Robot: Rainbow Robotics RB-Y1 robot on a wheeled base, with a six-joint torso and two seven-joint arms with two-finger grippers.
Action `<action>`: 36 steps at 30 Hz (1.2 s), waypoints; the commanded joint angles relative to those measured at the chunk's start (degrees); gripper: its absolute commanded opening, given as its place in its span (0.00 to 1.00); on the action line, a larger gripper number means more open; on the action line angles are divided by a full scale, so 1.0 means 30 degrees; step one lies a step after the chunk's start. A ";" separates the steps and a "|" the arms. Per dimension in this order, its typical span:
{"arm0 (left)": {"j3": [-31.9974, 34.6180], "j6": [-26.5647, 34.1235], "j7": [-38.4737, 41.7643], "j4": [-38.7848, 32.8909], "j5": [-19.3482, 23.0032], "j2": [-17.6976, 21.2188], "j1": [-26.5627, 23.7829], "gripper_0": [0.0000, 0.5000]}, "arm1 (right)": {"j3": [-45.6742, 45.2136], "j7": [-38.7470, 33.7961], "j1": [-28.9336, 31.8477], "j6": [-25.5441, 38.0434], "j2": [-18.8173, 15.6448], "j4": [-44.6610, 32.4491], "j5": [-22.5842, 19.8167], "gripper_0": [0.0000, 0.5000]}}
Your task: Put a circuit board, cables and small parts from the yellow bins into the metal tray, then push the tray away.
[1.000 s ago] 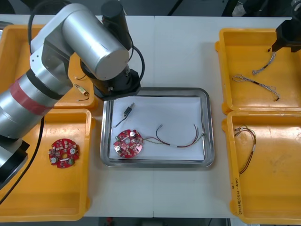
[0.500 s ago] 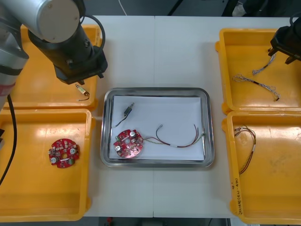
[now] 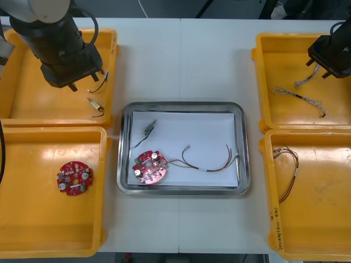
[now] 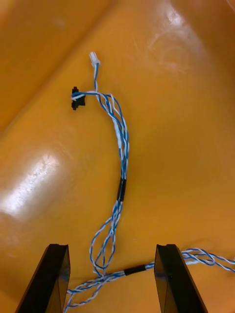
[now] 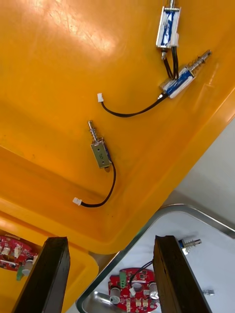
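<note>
The pale surface (image 3: pixel 181 55) carries four yellow bins (image 3: pixel 112 55), two a side, and the metal tray (image 3: pixel 244 148) sits between them, white inside. Left tool (image 5: pixel 110 239) hangs over the far left bin (image 3: pixel 22 98), fingers spread wide, nothing in its grip! Right tool (image 4: pixel 111 247) hovers over the far right bin (image 3: pixel 285 118), fingers just as wide apart and holding nothing.

Boards now: one round red circuit board (image 3: pixel 149 166) lies in the tray's near left corner, and a second board (image 3: pixel 73 177) rests in the near left bin (image 3: pixel 33 219).

Cables: a red and yellow cable (image 3: pixel 208 164) curls in the tray just right of the board. A twisted blue and white cable (image 4: pixel 120 161) lies on the far right bin's floor, running up from between the right tool's fingers, with another such strand crossing beneath them. A thin cable (image 3: pixel 290 175) lies in the near right bin (image 3: pixel 323 219).

Smallest of all: small metal parts (image 5: pixel 100 151) with black leads are scattered below the left tool, and a lone metal part (image 3: pixel 150 129) lies in the tray, beyond the board.
</note>
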 commanded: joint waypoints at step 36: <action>0.1413 -0.9463 -0.6520 0.8286 -0.2924 0.0029 -0.3092 1.00 | -0.0637 -0.5788 -0.1138 -0.4418 0.0611 0.3600 -0.0048 1.00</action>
